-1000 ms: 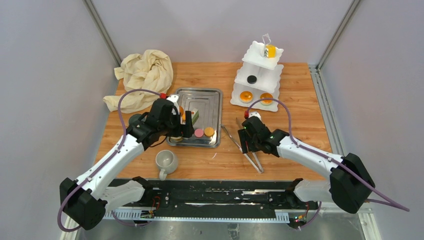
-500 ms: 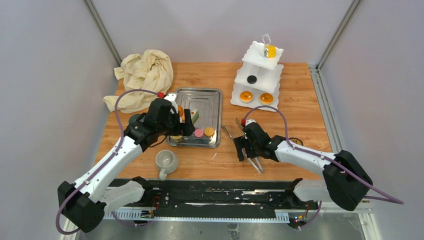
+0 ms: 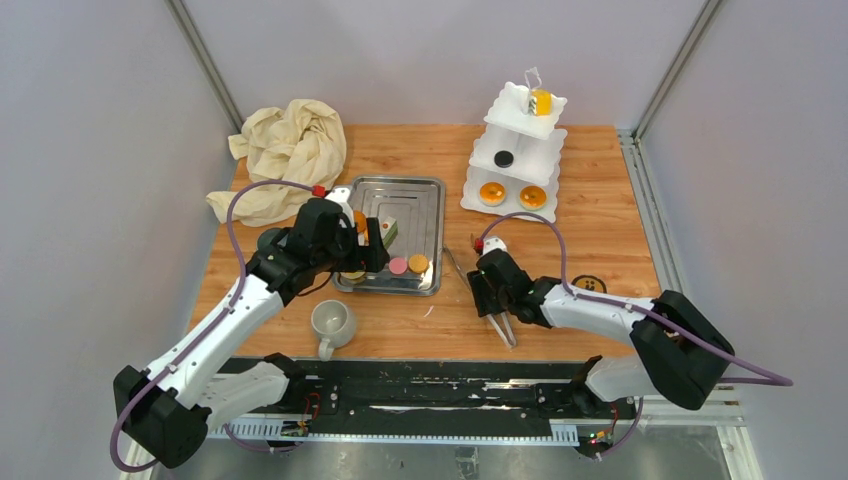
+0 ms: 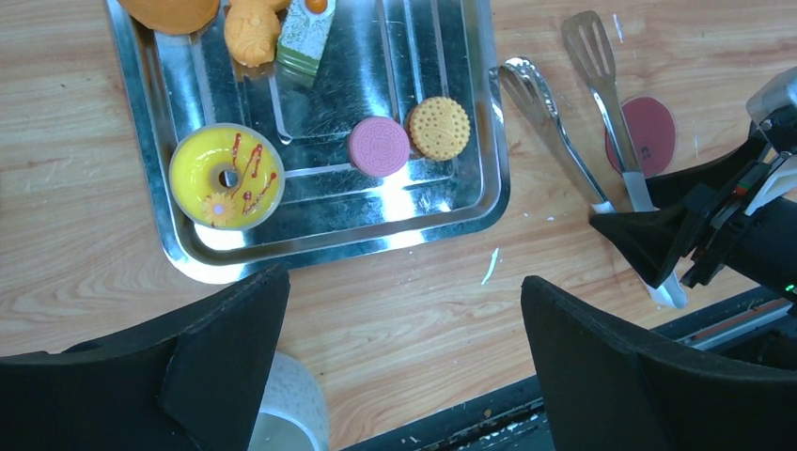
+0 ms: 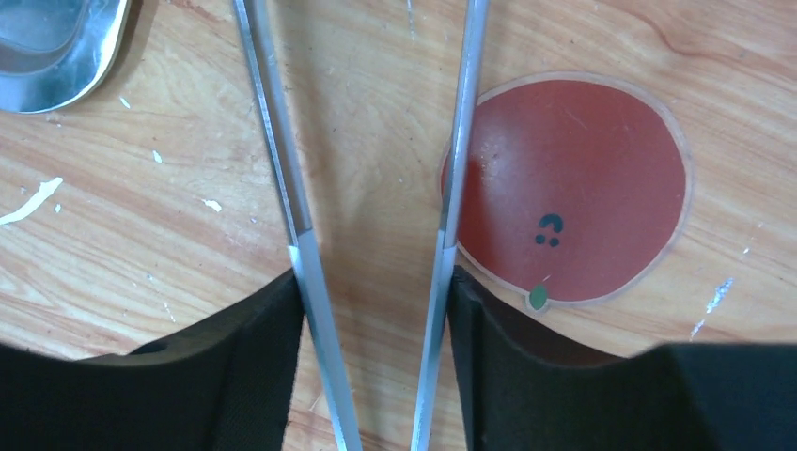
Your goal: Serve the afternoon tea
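Right gripper (image 5: 376, 293) around both tongs (image 5: 274, 132) arms, contact clear wrist-side only.

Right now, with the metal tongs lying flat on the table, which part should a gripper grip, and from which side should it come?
Grip across both arms of the tongs, partway along, coming straight down from above with a finger outside each. They lie flat in a narrow V, so squeezing closes them. The right gripper straddles them this way.

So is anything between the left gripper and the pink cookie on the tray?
Nothing visible does. The open left gripper hangs by the tray, with only bare steel before the pink cookie; the yellow doughnut sits to one side.
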You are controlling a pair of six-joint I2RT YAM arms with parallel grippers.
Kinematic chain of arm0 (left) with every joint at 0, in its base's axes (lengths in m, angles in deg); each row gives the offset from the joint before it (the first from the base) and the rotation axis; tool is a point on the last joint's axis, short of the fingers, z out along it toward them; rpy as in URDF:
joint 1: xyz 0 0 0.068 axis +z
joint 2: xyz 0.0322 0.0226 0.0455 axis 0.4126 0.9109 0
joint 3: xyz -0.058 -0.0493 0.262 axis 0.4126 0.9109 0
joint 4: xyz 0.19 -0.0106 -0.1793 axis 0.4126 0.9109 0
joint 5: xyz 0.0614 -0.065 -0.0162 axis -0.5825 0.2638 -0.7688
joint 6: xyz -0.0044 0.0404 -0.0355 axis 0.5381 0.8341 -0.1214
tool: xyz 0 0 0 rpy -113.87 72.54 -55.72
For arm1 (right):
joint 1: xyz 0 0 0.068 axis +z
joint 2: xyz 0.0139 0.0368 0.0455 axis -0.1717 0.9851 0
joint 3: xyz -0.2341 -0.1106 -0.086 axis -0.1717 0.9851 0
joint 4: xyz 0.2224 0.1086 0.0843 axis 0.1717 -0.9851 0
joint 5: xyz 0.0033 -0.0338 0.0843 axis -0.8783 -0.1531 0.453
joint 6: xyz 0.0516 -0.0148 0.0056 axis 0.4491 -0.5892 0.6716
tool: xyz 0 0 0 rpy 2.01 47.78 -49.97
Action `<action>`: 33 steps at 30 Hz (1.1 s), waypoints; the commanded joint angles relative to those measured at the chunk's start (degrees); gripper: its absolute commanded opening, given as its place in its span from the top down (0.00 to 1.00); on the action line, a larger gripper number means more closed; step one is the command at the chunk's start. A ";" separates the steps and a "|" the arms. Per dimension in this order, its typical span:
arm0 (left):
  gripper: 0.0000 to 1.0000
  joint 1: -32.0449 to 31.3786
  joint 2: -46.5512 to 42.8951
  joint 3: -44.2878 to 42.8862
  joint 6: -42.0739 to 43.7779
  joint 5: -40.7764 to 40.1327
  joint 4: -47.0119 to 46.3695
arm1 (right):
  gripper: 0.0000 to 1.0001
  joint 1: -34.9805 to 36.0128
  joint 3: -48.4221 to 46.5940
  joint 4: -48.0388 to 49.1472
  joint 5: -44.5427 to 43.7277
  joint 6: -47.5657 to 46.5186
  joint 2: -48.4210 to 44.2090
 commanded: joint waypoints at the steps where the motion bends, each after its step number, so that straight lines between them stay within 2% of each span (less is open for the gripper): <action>1: 0.02 -0.23 -1.50 0.49 -0.23 -1.30 -0.91 | 0.50 1.37 1.38 -1.08 -2.72 0.73 -1.06; 3: 0.02 -0.23 -1.81 0.49 0.06 -2.07 -0.64 | 0.60 1.38 1.32 -2.68 -2.74 0.68 -3.38; 7: 0.02 -0.23 -1.14 -0.72 -0.93 -2.99 0.40 | 0.67 1.31 -0.70 -6.80 -1.33 0.79 -7.44; 9: 0.02 -0.25 -0.52 -1.22 -0.99 -2.72 0.51 | 0.76 1.31 -2.59 -9.68 -0.70 0.79 -8.73; 10: 0.02 -0.25 -0.38 -1.26 -0.94 -2.57 0.34 | 0.84 1.31 -3.56 -11.36 -0.69 0.86 -9.17; 16: 0.02 -0.23 -1.14 -0.83 -0.31 -4.42 0.80 | 0.87 1.31 -10.91 -20.59 2.20 -0.70 -9.71; 19: 0.02 -0.15 -1.88 -1.08 0.26 -7.03 2.31 | 0.99 1.24 -14.88 -24.47 4.36 -0.75 -8.61; 25: 0.02 0.00 -3.44 -1.36 0.79 -10.99 4.06 | 0.99 1.28 -20.52 -28.09 8.90 -1.29 -7.69; 33: 0.02 0.20 -3.96 -1.29 -1.10 -10.80 3.67 | 0.99 1.50 -29.23 -35.64 12.43 -0.33 -2.55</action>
